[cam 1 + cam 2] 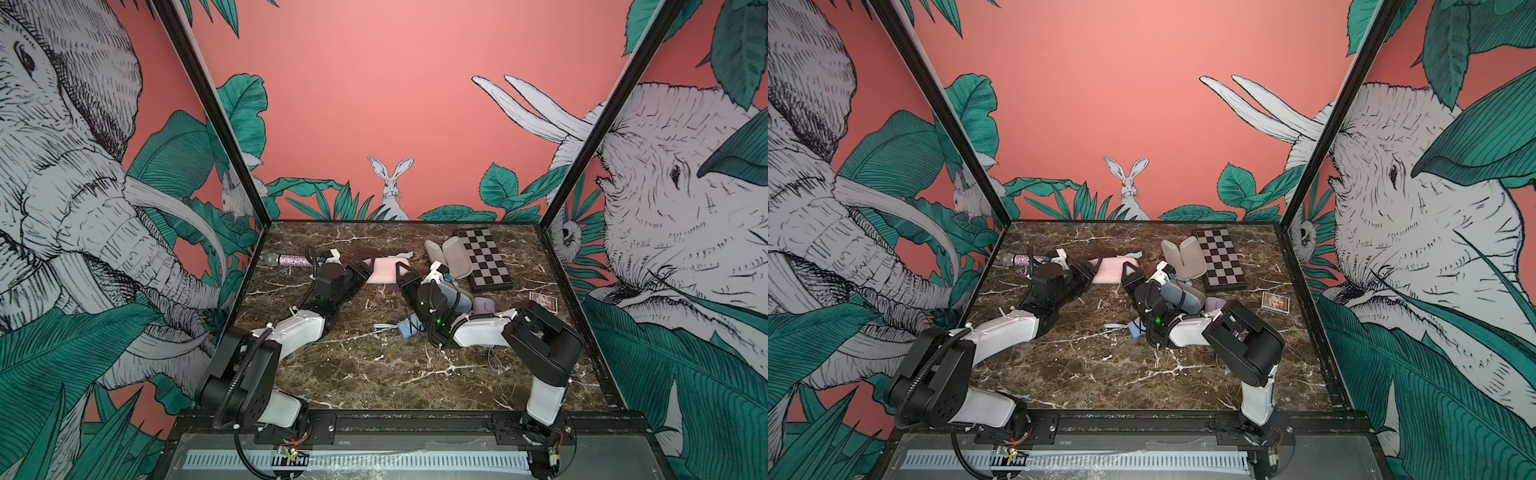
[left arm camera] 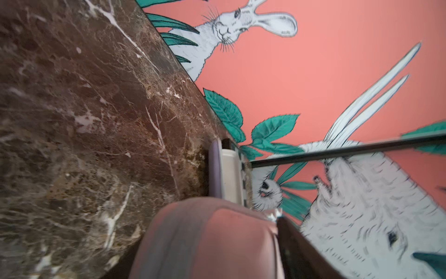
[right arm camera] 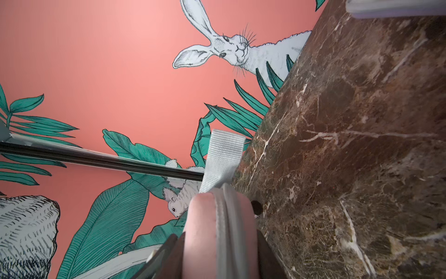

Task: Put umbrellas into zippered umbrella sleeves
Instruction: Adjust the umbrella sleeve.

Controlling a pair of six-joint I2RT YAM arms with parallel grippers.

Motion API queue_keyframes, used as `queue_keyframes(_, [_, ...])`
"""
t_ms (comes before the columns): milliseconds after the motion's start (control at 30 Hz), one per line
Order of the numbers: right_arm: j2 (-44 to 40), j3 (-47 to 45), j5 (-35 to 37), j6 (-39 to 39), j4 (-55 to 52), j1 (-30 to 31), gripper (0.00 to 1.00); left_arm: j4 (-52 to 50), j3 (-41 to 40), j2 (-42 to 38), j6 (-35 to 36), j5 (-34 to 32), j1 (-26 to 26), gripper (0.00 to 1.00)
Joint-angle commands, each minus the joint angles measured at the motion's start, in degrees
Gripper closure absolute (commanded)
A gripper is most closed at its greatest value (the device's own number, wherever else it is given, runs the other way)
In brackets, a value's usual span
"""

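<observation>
Toward 12 o'clock above table (image 1: 374,374), both top views: seeing pink sleeve (image 1: 384,270) held up between left gripper (image 1: 365,268) at 9 and right gripper (image 1: 401,271) at 3 o'clock. Left wrist: crowding pink sleeve (image 2: 210,241), cannot tell grip. Right wrist: clamping pink sleeve (image 3: 205,229) across zip edge, strap (image 3: 224,157) sticking out.

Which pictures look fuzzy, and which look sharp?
Left wrist view: the pink case right at the lens is blurry, and the table smears toward the edge. Right wrist view: the strap is sharp. Both top views: clear, but the straight posts lean outward.
</observation>
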Motion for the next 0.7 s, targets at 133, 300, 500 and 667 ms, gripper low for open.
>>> queue_keyframes(133, [-3.42,-2.94,1.52,13.21,4.51,1.03,0.59,4.36,0.31,-2.13,-2.52,-5.22,-0.51,0.79])
queue_keyframes(300, [-7.15,-9.30,1.54,8.81,3.46,-0.52,0.41,-2.83,-0.25,-6.67,-1.67,-11.51,-0.40,0.99])
queue_keyframes(500, [-16.16,-11.12,-12.68,-16.64,-17.97,-5.33,0.40,-9.60,2.80,-9.00,-0.13,-12.56,-0.23,1.00])
queue_keyframes(667, [-19.06,-10.60,-17.79,-40.88,-24.08,-5.28,0.49,-8.86,4.18,-7.96,-0.75,-10.25,0.01,1.00])
